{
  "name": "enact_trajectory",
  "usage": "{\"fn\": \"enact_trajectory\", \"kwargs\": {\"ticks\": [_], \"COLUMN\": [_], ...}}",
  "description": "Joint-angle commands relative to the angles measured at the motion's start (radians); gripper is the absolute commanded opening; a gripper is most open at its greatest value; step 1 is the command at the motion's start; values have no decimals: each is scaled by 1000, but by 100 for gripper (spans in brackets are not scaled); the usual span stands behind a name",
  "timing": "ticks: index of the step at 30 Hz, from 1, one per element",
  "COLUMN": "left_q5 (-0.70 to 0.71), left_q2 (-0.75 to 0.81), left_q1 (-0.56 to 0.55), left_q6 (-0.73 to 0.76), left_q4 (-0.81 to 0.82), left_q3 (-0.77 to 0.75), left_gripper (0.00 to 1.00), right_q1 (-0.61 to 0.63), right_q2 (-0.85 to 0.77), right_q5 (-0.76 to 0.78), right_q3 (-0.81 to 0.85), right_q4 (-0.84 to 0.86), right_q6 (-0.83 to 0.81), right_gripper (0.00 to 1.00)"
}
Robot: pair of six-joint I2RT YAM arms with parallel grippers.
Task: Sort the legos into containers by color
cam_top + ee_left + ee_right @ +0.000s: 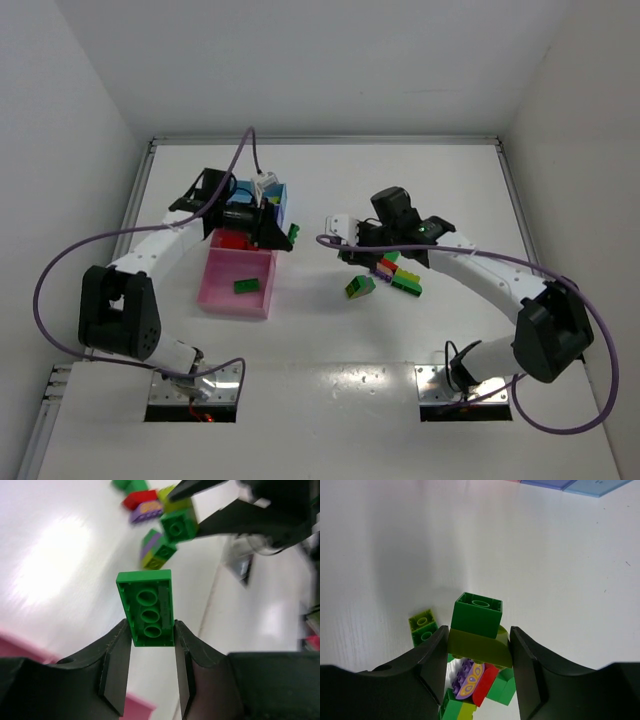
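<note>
My left gripper (pixel 152 630) is shut on a flat dark green lego (pixel 148 607), held in the air by its long sides with its hollow underside toward the camera. From above, that gripper (pixel 283 230) hangs at the right edge of the containers: a pink tray (pixel 225 290) holding a green brick (pixel 246 286), and a blue tray (pixel 278 200) behind it. My right gripper (pixel 479 645) is shut on a lime curved brick (pixel 479 649) with a dark green cube (pixel 477 614) stuck on it, lifted above the pile of legos (pixel 398 275).
A loose lime-and-green brick (pixel 424 627) lies left of the pile, also visible as that brick (pixel 360 287) from above. Purple (pixel 469 677), red (pixel 486 682) and green (pixel 504 687) bricks lie under the right gripper. White walls enclose the table on three sides.
</note>
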State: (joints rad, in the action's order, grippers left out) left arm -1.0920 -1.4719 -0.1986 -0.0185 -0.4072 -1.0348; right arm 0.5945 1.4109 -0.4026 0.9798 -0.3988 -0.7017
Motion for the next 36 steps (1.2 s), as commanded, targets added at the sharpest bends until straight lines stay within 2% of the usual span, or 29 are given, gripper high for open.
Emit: {"fn": "enact_trajectory", "kwargs": {"ticks": [1,3,4,7,9,13,18,20,21,24,27,29,32,34,35,36], "left_q5": [190,300,392,541,595,694,730,719,719,692,647,632,591,465,355,354], "left_q2": [57,96,114,188,214,248,246,236,220,182,171,160,150,150,139,128], "left_q1": [11,24,33,48,48,57,57,57,57,57,68,68,89,148,169,186], "left_q6": [404,570,612,741,808,876,891,904,904,894,873,873,864,852,815,796], "left_q4": [-376,-505,-528,-585,-614,-628,-619,-607,-607,-593,-572,-571,-582,-610,-619,-628], "left_q3": [-123,-156,-156,-125,-85,-16,61,76,85,85,74,65,36,-35,-62,-88], "left_gripper": [6,7,7,10,11,12,19,25,37,58,68,72,72,72,72,72], "right_q1": [-21,-21,-21,-21,-21,-21,-21,-21,-21,-21,-21,-21,-21,-12,-12,-12], "right_q2": [-41,-41,-41,-41,-41,-20,-10,-10,-1,-1,8,8,8,8,8,17], "right_q5": [-15,-36,-36,-64,-88,-97,-107,-107,-107,-116,-116,-116,-116,-125,-134,-134], "right_q3": [-6,-6,3,23,36,63,72,72,82,91,91,100,100,100,109,109], "right_q4": [21,21,21,21,12,12,12,12,12,12,12,12,12,12,12,21], "right_q6": [18,31,44,62,73,82,91,91,91,91,91,91,91,100,100,100], "right_gripper": [22,22,22,22,22,22,22,22,22,22,22,22,22,22,22,22]}}
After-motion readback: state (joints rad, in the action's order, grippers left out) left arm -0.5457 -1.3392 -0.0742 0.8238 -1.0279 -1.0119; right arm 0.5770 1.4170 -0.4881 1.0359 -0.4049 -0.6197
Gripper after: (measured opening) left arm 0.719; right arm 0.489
